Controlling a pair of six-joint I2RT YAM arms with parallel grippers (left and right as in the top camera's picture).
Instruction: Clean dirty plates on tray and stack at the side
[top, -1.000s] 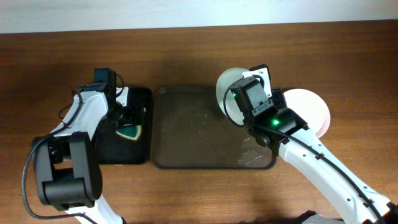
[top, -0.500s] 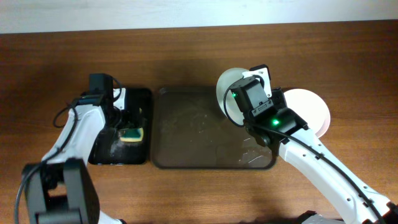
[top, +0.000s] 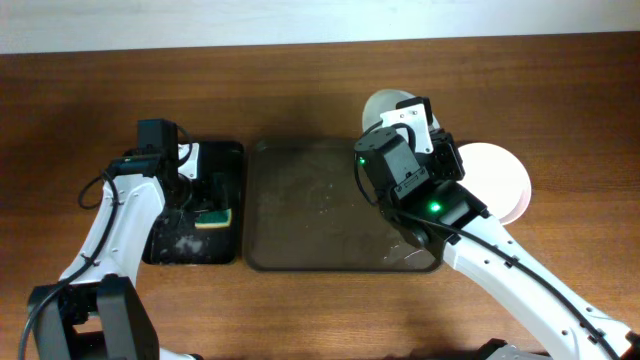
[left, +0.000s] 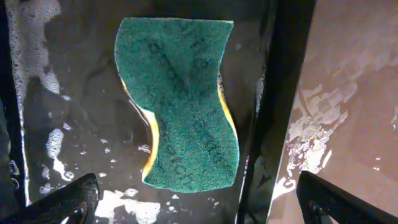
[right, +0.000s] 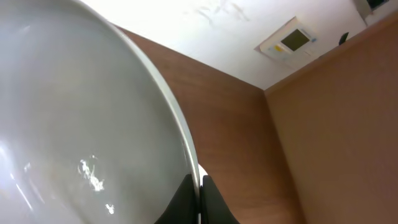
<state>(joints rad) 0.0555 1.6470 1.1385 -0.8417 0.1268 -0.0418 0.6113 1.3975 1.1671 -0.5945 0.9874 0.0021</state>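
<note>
Overhead view shows the right gripper (right: 199, 198) clamped on the rim of a white plate (top: 385, 103), holding it tilted almost on edge above the far right corner of the brown tray (top: 300, 200). I think this is for carrying it to the plate pile (top: 500, 172) just beside the tray. No red smear shows on the plate's visible face. The left gripper (left: 199, 202) hangs wide open over the green sponge (left: 180, 99), which lies in the soapy black tray (left: 74, 93), probably because no wiping is needed now.
</note>
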